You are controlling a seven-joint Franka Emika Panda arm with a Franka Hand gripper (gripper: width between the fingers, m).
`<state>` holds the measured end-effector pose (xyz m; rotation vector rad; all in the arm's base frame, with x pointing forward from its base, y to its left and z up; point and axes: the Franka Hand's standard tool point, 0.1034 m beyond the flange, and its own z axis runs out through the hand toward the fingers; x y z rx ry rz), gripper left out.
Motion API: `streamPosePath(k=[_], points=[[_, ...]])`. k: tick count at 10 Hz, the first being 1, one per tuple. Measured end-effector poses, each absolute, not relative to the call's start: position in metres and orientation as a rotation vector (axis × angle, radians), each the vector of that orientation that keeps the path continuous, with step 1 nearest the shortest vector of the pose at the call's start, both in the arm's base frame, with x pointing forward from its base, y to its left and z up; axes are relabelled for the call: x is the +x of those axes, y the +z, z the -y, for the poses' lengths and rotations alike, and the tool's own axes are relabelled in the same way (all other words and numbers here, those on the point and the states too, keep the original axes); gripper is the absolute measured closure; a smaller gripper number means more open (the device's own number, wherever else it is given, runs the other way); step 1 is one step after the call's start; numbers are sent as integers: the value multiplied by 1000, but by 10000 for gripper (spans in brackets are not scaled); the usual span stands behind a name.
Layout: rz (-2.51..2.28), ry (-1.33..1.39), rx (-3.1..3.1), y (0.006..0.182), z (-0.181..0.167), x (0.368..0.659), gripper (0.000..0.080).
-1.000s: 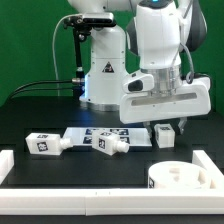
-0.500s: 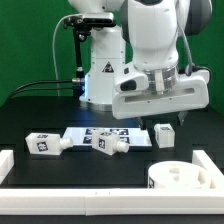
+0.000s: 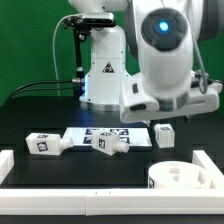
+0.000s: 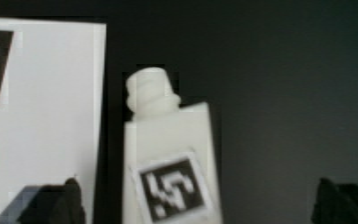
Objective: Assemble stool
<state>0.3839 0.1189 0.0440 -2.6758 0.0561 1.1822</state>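
A white stool leg (image 4: 167, 150) with a marker tag lies on the black table beside the marker board (image 4: 43, 100). My gripper (image 4: 202, 205) hangs open above it, and the dark fingertips (image 4: 51, 200) stand well apart on either side without touching it. In the exterior view this leg (image 3: 163, 135) sits below my raised white hand (image 3: 172, 98). Two more legs (image 3: 45, 143) (image 3: 110, 145) lie towards the exterior view's left. The round seat (image 3: 185, 180) rests at the front on the exterior view's right.
The marker board (image 3: 100, 134) lies flat mid-table behind one leg. White border rails (image 3: 70, 205) run along the front and both sides of the black table. The robot base (image 3: 100, 70) stands behind, in front of a green backdrop.
The jaws opened off the leg on the exterior view's right and the hand rose clear of it. The leg stays on the table.
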Motion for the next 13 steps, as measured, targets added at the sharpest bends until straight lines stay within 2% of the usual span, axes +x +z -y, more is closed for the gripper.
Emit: streamPosePath(k=[1, 3, 4, 7, 13], points=[[-65, 1266, -2628, 42, -120, 395, 150], [-44, 1420, -2530, 40, -121, 394, 150], [-46, 1402, -2539, 37, -122, 397, 150], [44, 1564, -2509, 39, -115, 386, 150], [59, 1532, -2536, 24, -118, 376, 150]])
